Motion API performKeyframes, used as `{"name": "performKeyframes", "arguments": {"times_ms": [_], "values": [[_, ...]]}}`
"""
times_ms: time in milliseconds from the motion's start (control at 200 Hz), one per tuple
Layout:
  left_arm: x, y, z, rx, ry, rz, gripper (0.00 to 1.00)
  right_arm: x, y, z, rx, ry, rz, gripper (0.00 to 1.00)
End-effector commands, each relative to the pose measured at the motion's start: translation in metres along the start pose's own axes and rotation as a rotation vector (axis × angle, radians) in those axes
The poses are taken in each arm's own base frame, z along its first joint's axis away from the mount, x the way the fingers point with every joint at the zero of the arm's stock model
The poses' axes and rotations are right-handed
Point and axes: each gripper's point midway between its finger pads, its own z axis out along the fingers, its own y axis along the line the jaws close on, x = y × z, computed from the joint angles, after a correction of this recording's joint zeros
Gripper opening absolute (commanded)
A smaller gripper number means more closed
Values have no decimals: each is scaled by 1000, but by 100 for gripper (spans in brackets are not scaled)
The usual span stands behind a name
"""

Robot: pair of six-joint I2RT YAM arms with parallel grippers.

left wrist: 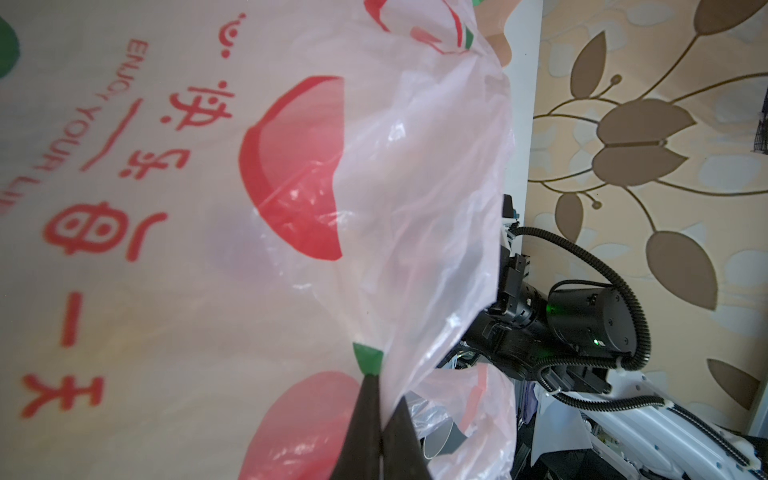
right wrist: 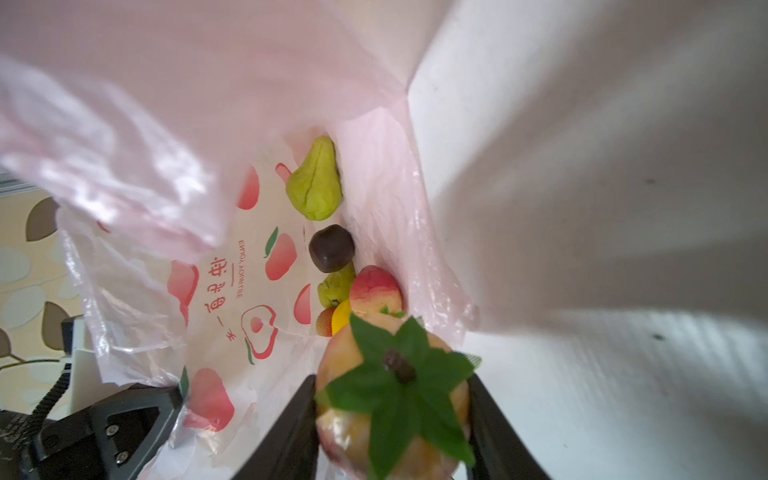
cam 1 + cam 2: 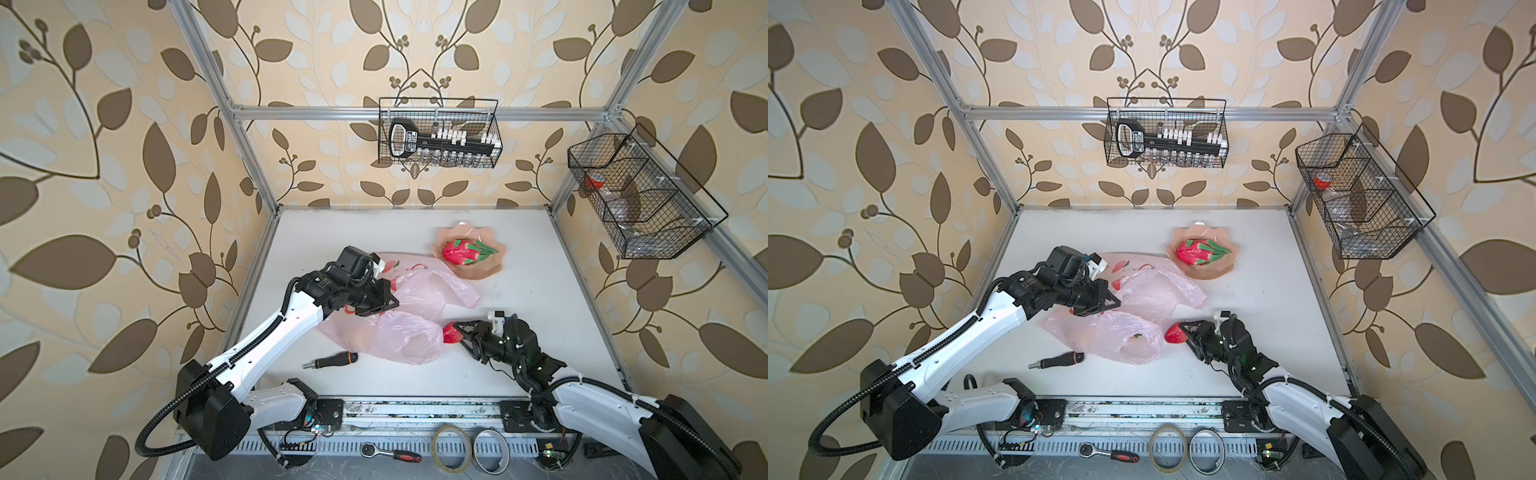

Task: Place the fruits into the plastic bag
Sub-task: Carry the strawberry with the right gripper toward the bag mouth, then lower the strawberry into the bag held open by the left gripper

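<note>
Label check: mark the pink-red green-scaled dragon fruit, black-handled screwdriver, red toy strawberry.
Dragon fruit (image 3: 457, 254): in a top view, red body.
Screwdriver (image 3: 336, 360): in a top view, black handle.
Strawberry (image 3: 451, 333): in a top view, red side.

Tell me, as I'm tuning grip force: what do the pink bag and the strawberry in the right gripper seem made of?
The plastic bag looks like thin translucent film, glossy: it crinkles, glints, and its print shows through. The strawberry is probably moulded foam or plastic, matte red; its green leaf cap looks like fabric.
</note>
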Motion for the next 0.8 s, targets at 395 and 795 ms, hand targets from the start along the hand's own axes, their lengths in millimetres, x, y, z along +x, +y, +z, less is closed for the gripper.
{"name": "performKeyframes", "arguments": {"times_ms": [395, 795], "values": [[-6, -26, -7, 81, -15, 58, 0, 12, 81, 46, -165, 65, -19, 21], [-7, -25, -7, 78, -18, 60, 0, 35, 90, 105, -121, 141, -37, 21]]}}
